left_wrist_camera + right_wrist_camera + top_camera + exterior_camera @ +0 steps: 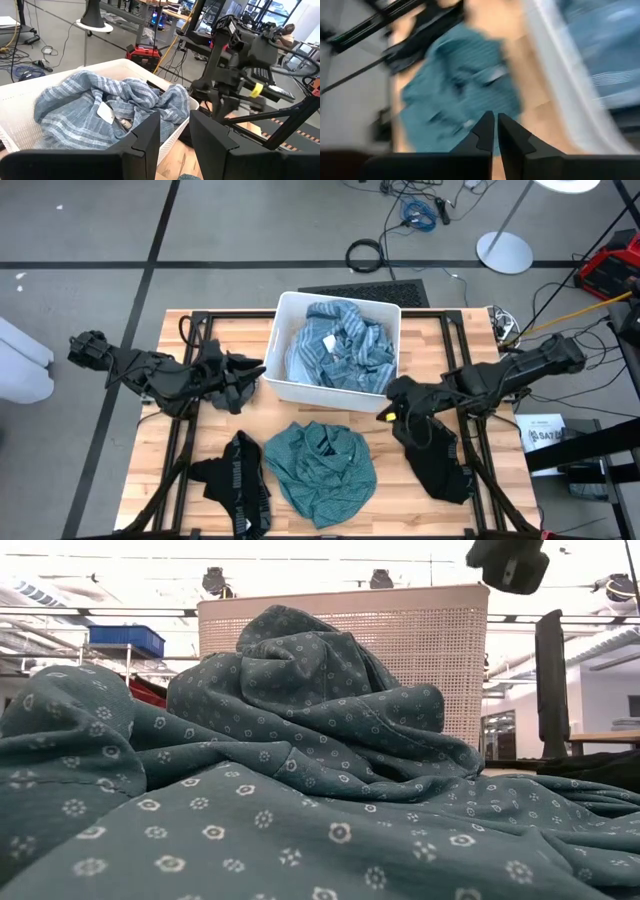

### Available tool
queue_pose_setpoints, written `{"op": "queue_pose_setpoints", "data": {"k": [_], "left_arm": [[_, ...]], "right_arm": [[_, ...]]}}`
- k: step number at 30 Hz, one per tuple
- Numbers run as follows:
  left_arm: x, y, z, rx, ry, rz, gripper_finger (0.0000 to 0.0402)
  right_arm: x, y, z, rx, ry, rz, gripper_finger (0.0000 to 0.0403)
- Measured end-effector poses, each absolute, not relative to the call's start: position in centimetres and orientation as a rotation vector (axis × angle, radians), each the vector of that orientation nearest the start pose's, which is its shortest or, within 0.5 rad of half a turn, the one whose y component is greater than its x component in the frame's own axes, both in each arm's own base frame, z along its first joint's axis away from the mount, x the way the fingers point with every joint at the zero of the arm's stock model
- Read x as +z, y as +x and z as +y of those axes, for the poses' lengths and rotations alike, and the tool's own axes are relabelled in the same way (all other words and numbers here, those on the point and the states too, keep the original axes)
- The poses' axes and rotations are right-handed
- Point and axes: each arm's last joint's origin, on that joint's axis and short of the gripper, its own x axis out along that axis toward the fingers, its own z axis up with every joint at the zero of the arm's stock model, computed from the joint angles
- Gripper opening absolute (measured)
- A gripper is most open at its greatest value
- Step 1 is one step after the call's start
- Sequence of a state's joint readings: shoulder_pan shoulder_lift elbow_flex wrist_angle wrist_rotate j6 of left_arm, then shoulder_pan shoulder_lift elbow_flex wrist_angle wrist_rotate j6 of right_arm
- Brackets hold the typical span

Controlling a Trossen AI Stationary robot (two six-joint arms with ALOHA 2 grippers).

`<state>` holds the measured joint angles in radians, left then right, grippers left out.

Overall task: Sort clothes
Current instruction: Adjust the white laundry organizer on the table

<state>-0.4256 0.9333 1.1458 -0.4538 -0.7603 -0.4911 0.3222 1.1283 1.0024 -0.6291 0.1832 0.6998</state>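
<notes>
A white bin (290, 385) stands at the table's far middle with a light blue striped garment (338, 345) heaped inside it. On the near middle of the wood lies a crumpled teal-green garment (322, 465), which fills the low view (300, 760). To its left lies a black garment with white lettering (240, 480), and to its right another black one (438, 460). My left gripper (175, 122) hangs open and empty beside the bin's left wall (258, 375). My right gripper (495, 125) is shut and empty, above the table by the bin's near right corner (384, 415).
Black frame rails (180, 440) run along the tabletop on both sides. Bare wood (300, 412) shows between the bin and the teal garment. In the left wrist view the right arm (240, 65) stands just beyond the bin. Cables and a lamp base (503, 250) lie on the floor behind.
</notes>
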Motion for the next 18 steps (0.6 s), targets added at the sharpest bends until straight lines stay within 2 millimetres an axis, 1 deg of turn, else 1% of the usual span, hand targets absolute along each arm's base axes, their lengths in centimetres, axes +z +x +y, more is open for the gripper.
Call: {"op": "queue_pose_setpoints", "data": {"k": [3,7,11,15,18], "left_arm": [[40.5,16.8,-5.4,0.378,-0.349,0.113,0.0113],[40.4,17.0,-5.5,0.375,-0.352,0.115,0.0113],[40.4,17.1,-5.6,0.376,-0.395,0.111,0.0113],[40.4,17.1,-5.6,0.371,-0.329,0.124,0.0113],[40.4,17.1,-5.6,0.369,-0.307,0.128,0.0113]], "right_arm": [[30.2,21.5,6.3,-0.255,0.418,0.719,0.0002],[29.9,21.3,6.0,-0.297,0.385,0.750,0.0000],[29.5,21.0,5.2,-0.399,0.356,0.769,0.0000],[29.5,21.1,4.4,-0.493,0.328,0.736,0.0000],[29.6,21.2,4.0,-0.492,0.328,0.735,0.0000]]}}
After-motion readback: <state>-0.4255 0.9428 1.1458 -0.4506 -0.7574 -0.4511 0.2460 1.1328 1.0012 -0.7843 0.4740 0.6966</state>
